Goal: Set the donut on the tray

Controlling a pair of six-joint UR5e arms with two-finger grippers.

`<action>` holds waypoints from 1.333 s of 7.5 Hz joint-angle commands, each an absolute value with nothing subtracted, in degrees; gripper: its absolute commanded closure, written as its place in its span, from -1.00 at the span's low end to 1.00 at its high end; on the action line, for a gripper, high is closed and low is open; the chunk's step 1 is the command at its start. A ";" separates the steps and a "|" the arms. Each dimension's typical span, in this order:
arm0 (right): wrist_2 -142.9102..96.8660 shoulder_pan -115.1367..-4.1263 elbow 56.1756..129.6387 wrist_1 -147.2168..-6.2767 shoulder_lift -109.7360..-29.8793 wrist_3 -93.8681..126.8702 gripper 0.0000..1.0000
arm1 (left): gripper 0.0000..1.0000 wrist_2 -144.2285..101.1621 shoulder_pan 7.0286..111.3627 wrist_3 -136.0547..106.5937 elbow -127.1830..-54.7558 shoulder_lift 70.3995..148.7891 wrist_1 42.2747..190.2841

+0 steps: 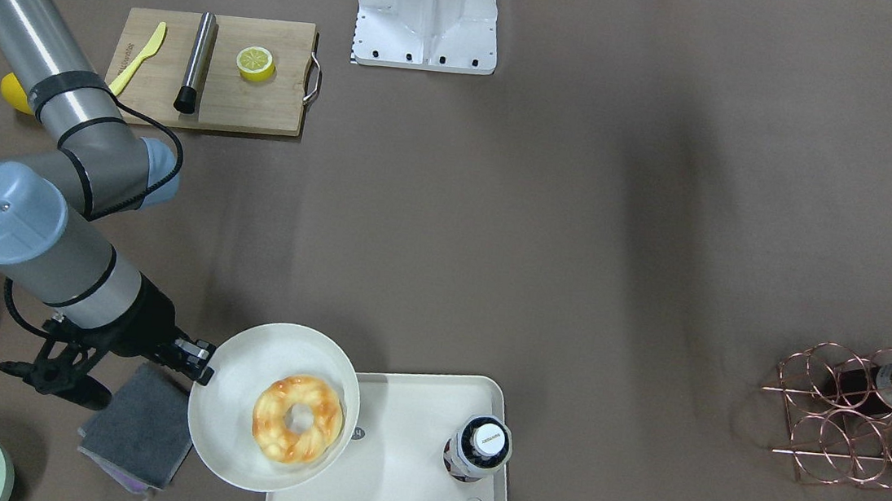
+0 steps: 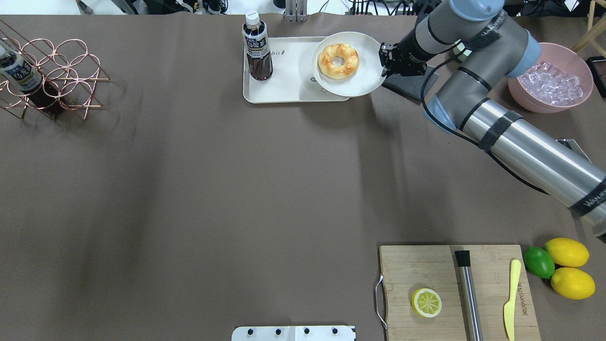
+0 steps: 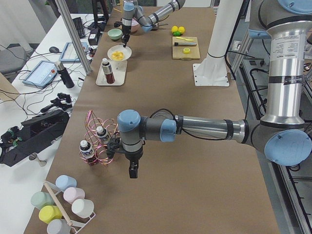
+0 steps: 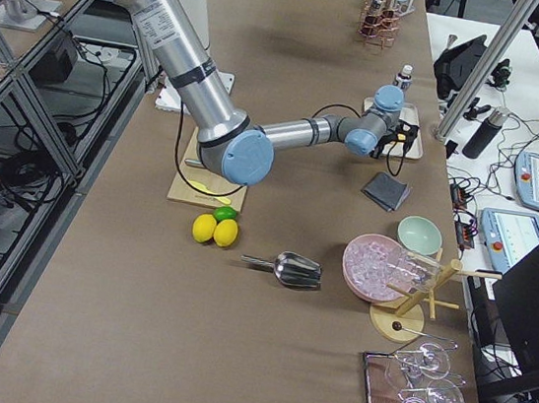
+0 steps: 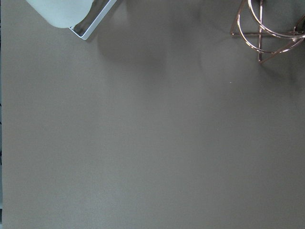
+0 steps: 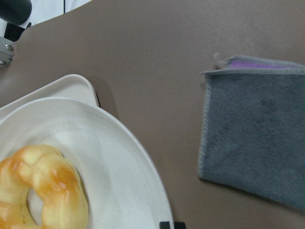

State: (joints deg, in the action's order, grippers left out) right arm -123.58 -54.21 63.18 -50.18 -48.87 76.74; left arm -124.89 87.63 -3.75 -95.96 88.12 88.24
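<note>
The donut (image 1: 297, 419), a golden twisted ring, lies on a round cream plate (image 1: 236, 394). My right gripper (image 1: 200, 359) is shut on the plate's rim and holds the plate over the near end of the cream tray (image 1: 391, 482), overlapping it. The overhead view shows the donut (image 2: 338, 60), the plate (image 2: 367, 78), the tray (image 2: 284, 83) and the right gripper (image 2: 384, 59). The right wrist view shows the donut (image 6: 43, 191), the plate (image 6: 114, 152) and a tray corner (image 6: 71, 86). My left gripper (image 3: 132, 171) hangs over bare table near the wire rack; I cannot tell whether it is open.
A dark drink bottle (image 1: 478, 448) stands on the tray. A folded grey cloth (image 1: 138, 425) lies under the right wrist. A pink bowl of ice (image 2: 549, 85), a copper wire rack (image 2: 52, 76) and a cutting board (image 2: 454, 293) with a lemon half are around.
</note>
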 commanded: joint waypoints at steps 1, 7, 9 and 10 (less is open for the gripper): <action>-120.24 -52.48 51.19 -50.10 -38.35 79.09 1.00 | -0.96 -124.89 87.54 -3.78 -95.54 88.15 88.24; -112.69 -48.08 48.96 -49.66 -35.77 81.47 1.00 | -0.96 -125.07 87.63 -3.95 -95.10 88.51 88.33; -111.80 -47.90 48.96 -49.66 -34.99 81.82 1.00 | -0.96 -125.07 87.63 -3.87 -94.92 88.51 88.33; -111.19 -47.90 48.96 -49.57 -34.89 82.70 -0.94 | -0.96 -125.07 87.63 -3.87 -94.92 88.51 88.33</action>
State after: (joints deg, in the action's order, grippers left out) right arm -112.21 -47.99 48.96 -49.66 -35.29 81.70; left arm -125.07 87.63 -3.88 -94.98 88.51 88.34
